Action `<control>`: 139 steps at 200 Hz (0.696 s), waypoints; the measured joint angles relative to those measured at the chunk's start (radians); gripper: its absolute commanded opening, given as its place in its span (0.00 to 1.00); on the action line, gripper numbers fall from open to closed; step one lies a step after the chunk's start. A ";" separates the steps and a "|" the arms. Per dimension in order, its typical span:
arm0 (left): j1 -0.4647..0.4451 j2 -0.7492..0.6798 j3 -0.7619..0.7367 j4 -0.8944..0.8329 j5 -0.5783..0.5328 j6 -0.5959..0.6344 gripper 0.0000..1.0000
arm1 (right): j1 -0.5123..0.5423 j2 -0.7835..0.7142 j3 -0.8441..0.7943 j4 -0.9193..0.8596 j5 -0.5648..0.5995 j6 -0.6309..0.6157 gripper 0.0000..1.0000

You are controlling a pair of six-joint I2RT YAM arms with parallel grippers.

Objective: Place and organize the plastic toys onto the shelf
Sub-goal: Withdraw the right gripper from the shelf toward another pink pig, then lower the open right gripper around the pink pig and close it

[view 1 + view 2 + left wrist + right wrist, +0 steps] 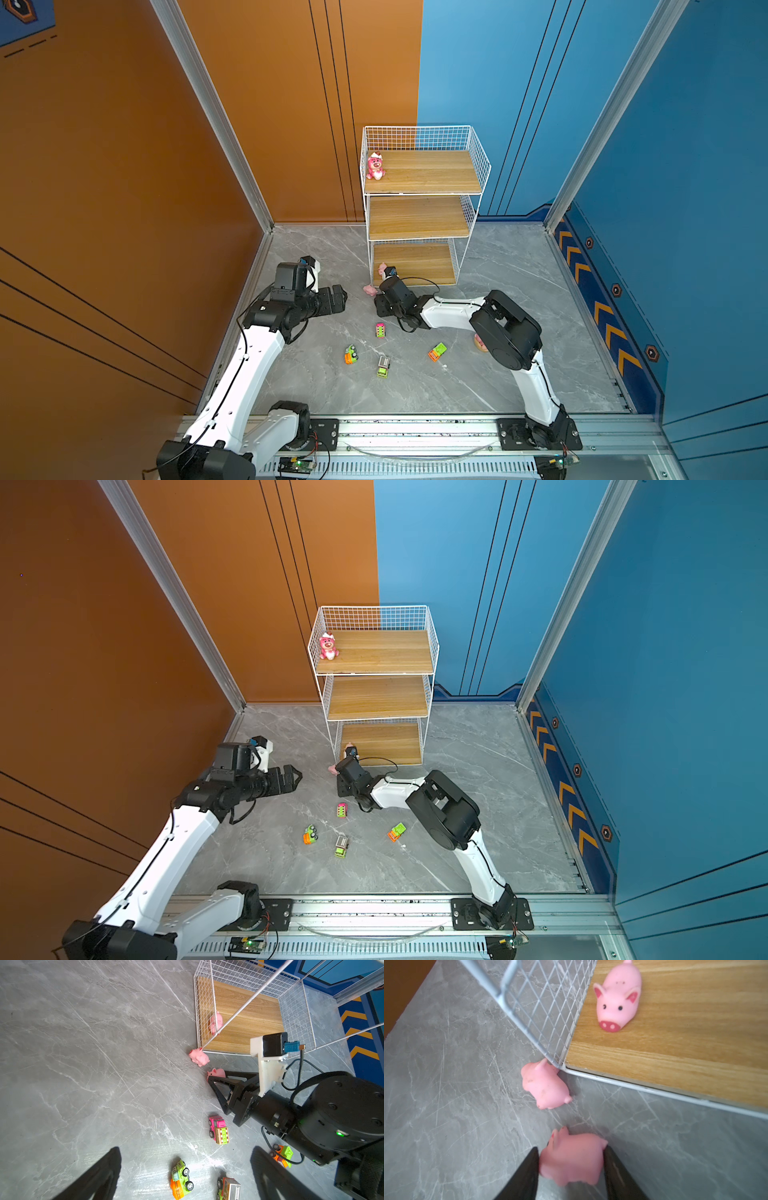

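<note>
The shelf (422, 193) stands at the back; a pink bear (375, 166) sits on its top board. One pink pig (617, 999) lies on the bottom board, and a second pig (545, 1084) lies on the floor against the shelf's front corner. My right gripper (571, 1150) is low over the floor, closing on a third pig (571, 1165), with a finger on either side of it. Several toy vehicles (380, 330) are scattered on the floor nearer the front. My left gripper (338, 297) hovers open and empty to the left of the pigs.
Grey marble floor (316, 386) is walled in orange on the left and blue on the right. A tan and pink round thing (481, 343) is partly hidden behind the right arm's elbow. A metal rail (415, 428) runs along the front edge.
</note>
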 measured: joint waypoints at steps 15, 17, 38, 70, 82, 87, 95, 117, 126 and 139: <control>0.000 0.000 0.000 0.000 0.000 0.000 0.98 | 0.000 0.000 -0.003 0.003 -0.007 -0.003 0.36; 0.000 0.000 0.000 0.000 0.000 0.000 0.98 | 0.000 0.000 -0.004 0.004 -0.008 -0.003 0.36; 0.000 0.000 0.000 0.000 0.000 0.000 0.98 | -0.001 -0.010 -0.032 0.028 -0.014 -0.003 0.35; 0.000 0.000 0.000 0.000 0.000 0.000 0.98 | -0.004 -0.115 -0.173 0.045 -0.021 -0.004 0.35; 0.000 0.000 0.000 0.000 0.000 0.000 0.98 | -0.006 -0.164 -0.235 0.048 -0.027 -0.004 0.35; 0.000 0.000 0.000 0.000 0.000 0.000 0.98 | -0.008 -0.183 -0.259 0.054 -0.034 -0.004 0.36; 0.000 0.000 0.000 0.000 0.000 0.000 0.98 | -0.012 -0.217 -0.306 0.062 -0.046 -0.008 0.39; 0.000 0.000 -0.001 0.000 0.000 0.000 0.98 | -0.026 -0.289 -0.414 0.093 -0.078 -0.029 0.47; 0.000 0.000 -0.001 0.000 0.000 0.000 0.98 | -0.029 -0.311 -0.447 0.109 -0.086 -0.043 0.48; -0.001 0.000 -0.001 0.000 0.000 0.000 0.98 | -0.034 -0.339 -0.492 0.121 -0.095 -0.060 0.51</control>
